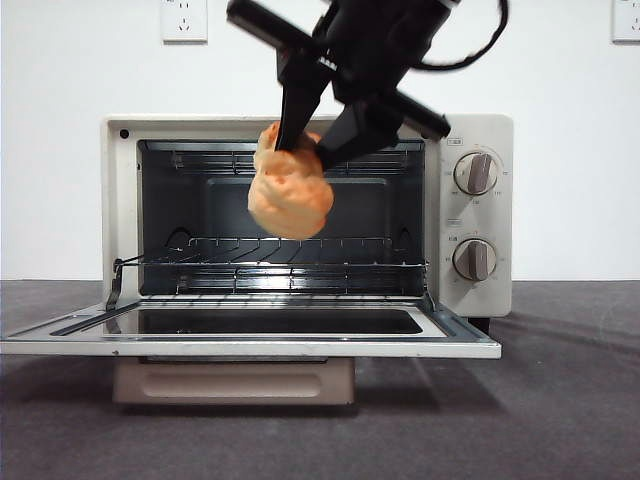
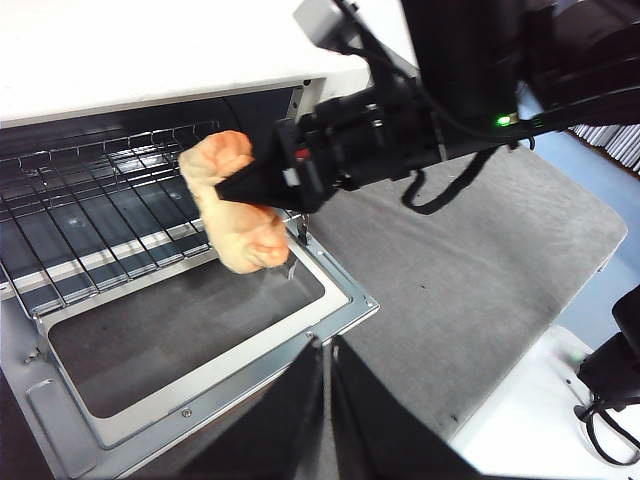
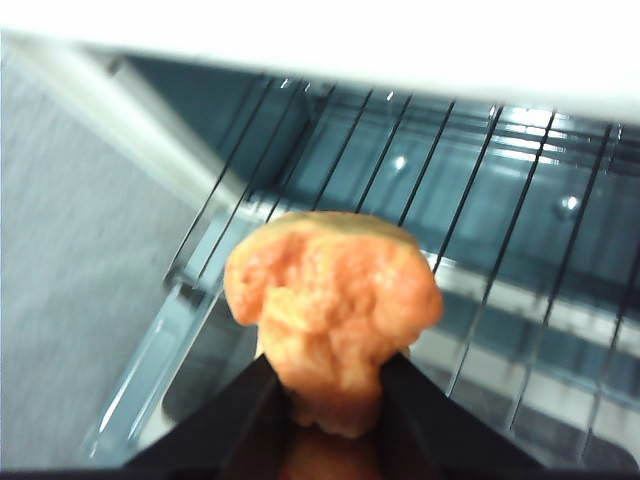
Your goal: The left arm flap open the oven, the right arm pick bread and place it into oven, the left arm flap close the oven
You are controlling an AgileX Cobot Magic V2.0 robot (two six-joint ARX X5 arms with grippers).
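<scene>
cream-white boxy toaster oven (image 1: 480, 135): door flapped down, wire rack (image 1: 270, 262) bare | right pincer (image 1: 305, 140): clenched on golden-orange bread chunk (image 1: 290, 192), hanging before the cavity; push deeper, lower level, release over rack centre | left pincer (image 2: 327, 400): jaws together, waiting by door edge

No readable text or brand anywhere, tiny markings around the oven (image 1: 300, 215) knobs (image 1: 475, 173) at right too small to make out

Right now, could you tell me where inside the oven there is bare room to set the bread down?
The wire rack is bare from side wall to side wall, and the dropped door in front carries nothing. The crowding is above: the right claw holds the bread over the door, before the oven opening.
</scene>
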